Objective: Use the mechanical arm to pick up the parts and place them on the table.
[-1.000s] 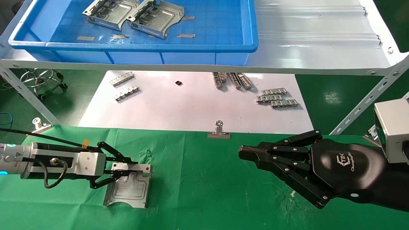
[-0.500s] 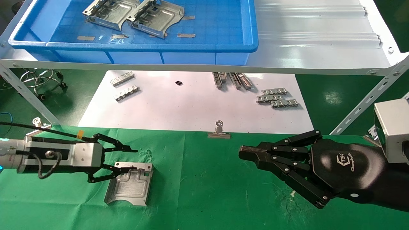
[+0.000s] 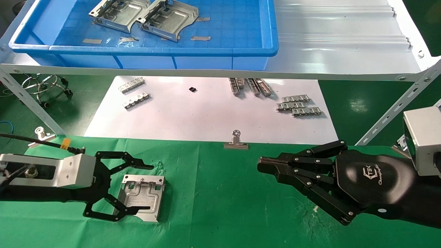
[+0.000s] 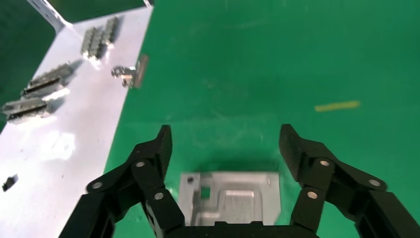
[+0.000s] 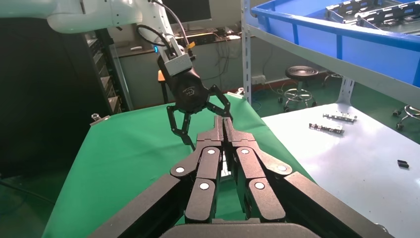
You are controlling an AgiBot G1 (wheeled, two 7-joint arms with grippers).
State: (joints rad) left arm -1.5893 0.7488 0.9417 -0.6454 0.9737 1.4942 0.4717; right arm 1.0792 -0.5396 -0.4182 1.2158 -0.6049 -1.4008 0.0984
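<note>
Bright overhead light glares off the white paper sheet (image 3: 206, 110) (soft shadows); left wrist view slightly blurred.

The left gripper (image 4: 225, 148) hangs above the green worktop (image 4: 297, 59) with its jaws spread wide. A silver part (image 4: 232, 197) lies flat on the cloth between them, apparently touching neither. Beyond it a yellow mark (image 4: 337, 105) shows; narrow strips (image 4: 101, 37) sit on white paper (image 4: 59, 148).
</note>
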